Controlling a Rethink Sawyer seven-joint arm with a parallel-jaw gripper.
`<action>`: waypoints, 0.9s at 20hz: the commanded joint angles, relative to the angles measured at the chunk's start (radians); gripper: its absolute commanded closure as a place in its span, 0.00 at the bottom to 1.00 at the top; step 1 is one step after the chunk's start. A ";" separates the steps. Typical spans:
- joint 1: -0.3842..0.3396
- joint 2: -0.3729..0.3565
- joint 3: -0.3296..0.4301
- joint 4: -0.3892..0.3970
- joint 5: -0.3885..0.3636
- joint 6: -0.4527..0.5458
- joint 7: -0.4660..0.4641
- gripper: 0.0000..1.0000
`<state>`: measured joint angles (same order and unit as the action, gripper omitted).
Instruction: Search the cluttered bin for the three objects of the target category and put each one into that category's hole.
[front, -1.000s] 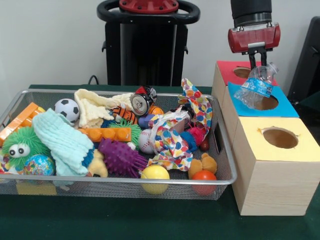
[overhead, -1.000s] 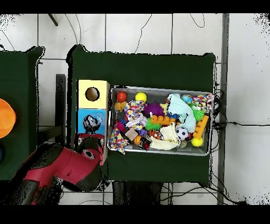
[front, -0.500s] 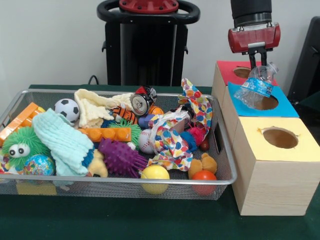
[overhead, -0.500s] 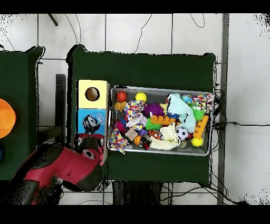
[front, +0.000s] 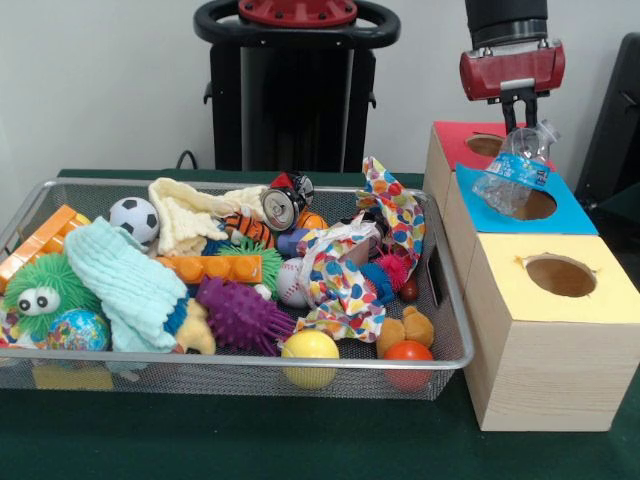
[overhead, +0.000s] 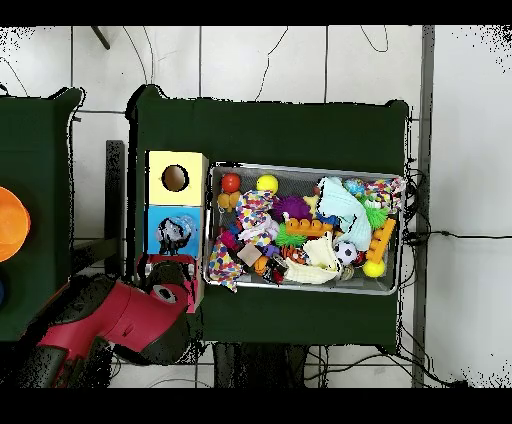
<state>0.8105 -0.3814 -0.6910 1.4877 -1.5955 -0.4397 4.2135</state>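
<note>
A crushed clear plastic bottle with a blue label leans tilted over the round hole of the blue-topped box, its lower end outside the hole. My gripper holds the bottle by its upper end. From overhead the bottle shows on the blue box, with the red arm beside it. A crushed drink can lies in the wire bin among toys and cloths.
A red-topped box stands behind the blue one and a yellow-topped box in front, each with a round hole. The bin holds balls, spiky toys, an orange block, towels and a spotted cloth. An orange object lies on a side table.
The gripper has shifted slightly up and to the right above the blue box. The bottle stays almost where it was over the hole.
</note>
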 joint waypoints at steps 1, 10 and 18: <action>0.016 -0.009 0.049 -0.039 -0.018 -0.120 0.420 1.00; 0.035 0.002 0.015 -0.053 -0.034 -0.178 0.467 1.00; 0.018 0.014 0.032 -0.048 0.013 -0.139 0.401 1.00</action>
<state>0.8572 -0.3902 -0.7463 1.4780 -1.6152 -0.5270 4.2907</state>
